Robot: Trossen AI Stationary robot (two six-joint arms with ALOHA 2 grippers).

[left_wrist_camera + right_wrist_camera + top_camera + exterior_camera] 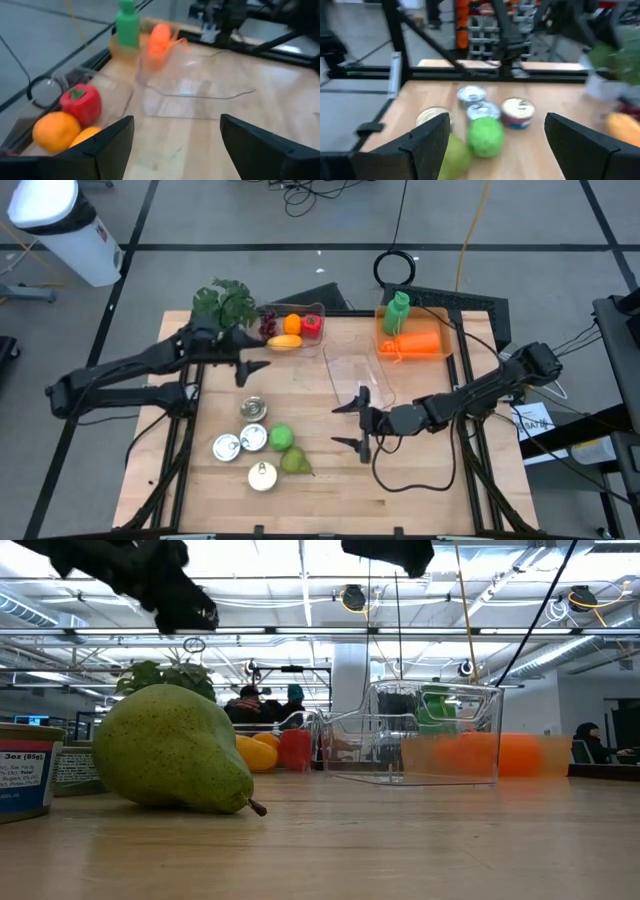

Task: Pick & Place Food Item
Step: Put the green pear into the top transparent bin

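Wooden table (420, 470) carries everything. Farthest left, the left gripper (255, 368) hangs with fingers spread wide and nothing between them — the clear food bin (300, 315) with orange (292, 324), red pepper (312, 326) and yellow fruit (284, 342) lies just beyond its fingertips. Cans (253, 409), a green apple (280, 437) and a pear (296, 462) sit ahead of the right gripper (355, 423) — its fingers stand wide apart, empty, just beside the empty clear container (358, 375).
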